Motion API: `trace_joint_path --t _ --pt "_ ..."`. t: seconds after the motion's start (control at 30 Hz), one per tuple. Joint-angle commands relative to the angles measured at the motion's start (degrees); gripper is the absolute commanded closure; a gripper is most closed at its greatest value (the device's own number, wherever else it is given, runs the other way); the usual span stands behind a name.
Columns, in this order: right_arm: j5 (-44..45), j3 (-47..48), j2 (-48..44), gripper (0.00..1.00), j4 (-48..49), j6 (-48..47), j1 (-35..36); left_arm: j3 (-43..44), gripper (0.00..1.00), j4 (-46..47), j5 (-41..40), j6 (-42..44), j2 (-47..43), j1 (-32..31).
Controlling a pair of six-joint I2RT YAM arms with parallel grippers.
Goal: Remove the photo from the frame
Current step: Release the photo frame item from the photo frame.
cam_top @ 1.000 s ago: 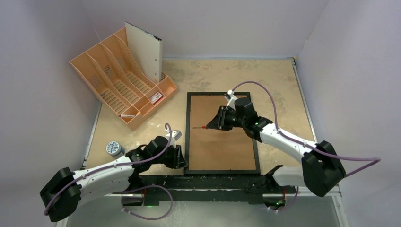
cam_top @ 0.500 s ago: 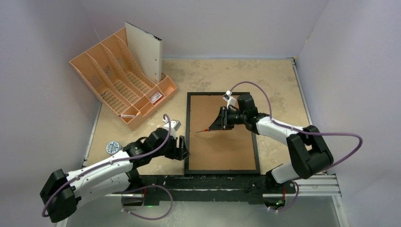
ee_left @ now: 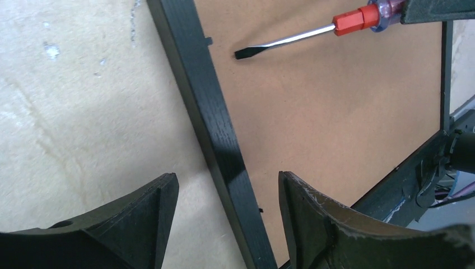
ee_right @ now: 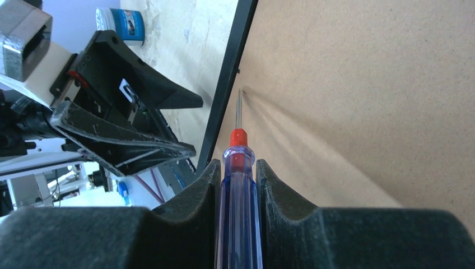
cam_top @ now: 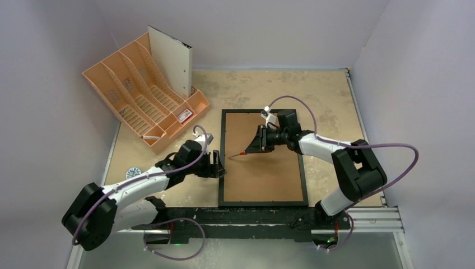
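right pincer point(ee_right: 237, 171) clamped on screwdriver point(ee_left: 313, 35), left pincer point(ee_left: 227, 185) wide open
frame point(cam_top: 263, 200) lies back-up mid-counter point(cam_top: 246, 89), brown backing point(cam_top: 269, 168) showing. screwdriver tip just beside the left rail, over backing. left pincer straddles that rail; can't tell contact.

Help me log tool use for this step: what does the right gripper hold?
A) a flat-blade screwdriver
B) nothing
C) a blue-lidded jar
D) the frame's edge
A: the right gripper is shut on a screwdriver, whose flat tip sits over the brown backing board, close beside the frame.
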Motion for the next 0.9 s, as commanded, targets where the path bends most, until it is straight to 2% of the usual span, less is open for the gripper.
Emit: trace_joint_path --t 0.0,0.37,0.73,0.87 --pt "-1.5 3.1 1.1 1.00 1.6 0.7 -0.3 0.6 0.33 9.3 4.2 0.2 3.7 0.8" --pt "-1.6 3.7 4.8 1.00 5.4 2.4 -0.5 -3.8 0.52 12.2 3.1 -0.1 6.2 1.4" --pt "-1.7 1.5 7.2 1.00 8.1 3.7 -0.6 -5.8 0.55 15.6 4.5 -0.3 7.6 1.5" --pt "-0.7 0.4 7.3 1.00 9.2 4.7 -0.9 -6.0 0.58 16.4 5.3 -0.2 8.8 1.4"
